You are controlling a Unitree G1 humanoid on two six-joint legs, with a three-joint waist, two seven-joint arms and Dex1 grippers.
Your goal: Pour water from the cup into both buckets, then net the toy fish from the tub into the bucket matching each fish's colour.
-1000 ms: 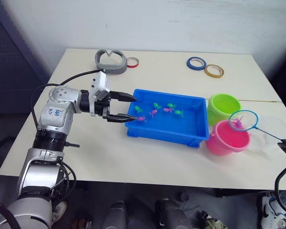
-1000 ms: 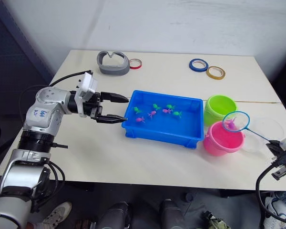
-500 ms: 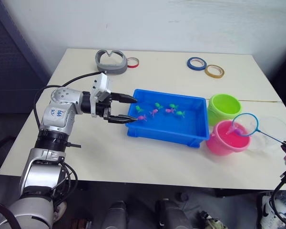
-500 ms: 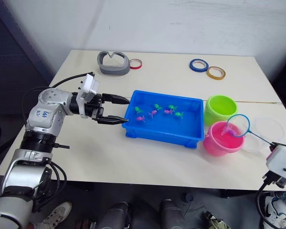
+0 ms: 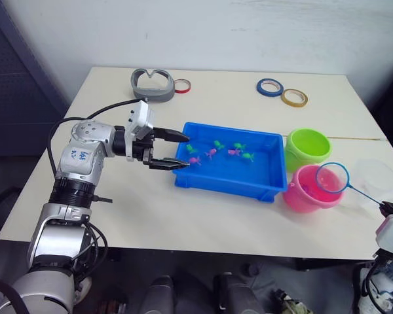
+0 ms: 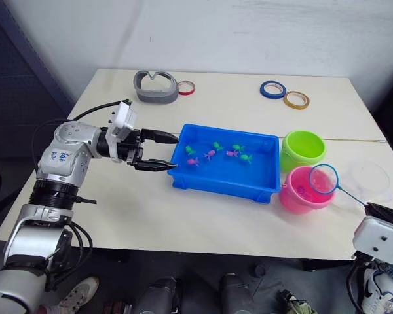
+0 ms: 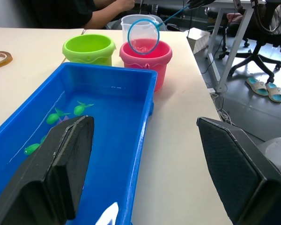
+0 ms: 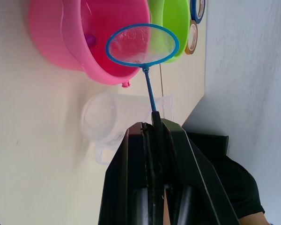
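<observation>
The right gripper (image 8: 152,123) is clamped on the net's (image 6: 323,178) handle, its hoop held over the pink bucket (image 6: 301,190) beside the green bucket (image 6: 302,150) — the left gripper (image 5: 177,149), wide open, hovers at the tub's (image 5: 230,180) left end.

Blue tub (image 5: 230,171) — green and pink fish (image 5: 234,150); buckets (image 5: 308,167) lime, pink (net (image 5: 332,178) blue-rimmed).

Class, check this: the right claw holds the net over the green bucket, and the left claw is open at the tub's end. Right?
Not quite. The net held by the right claw hangs over the pink bucket, not the green one, as the right eye view shows. The left claw is indeed open at the tub.
</observation>
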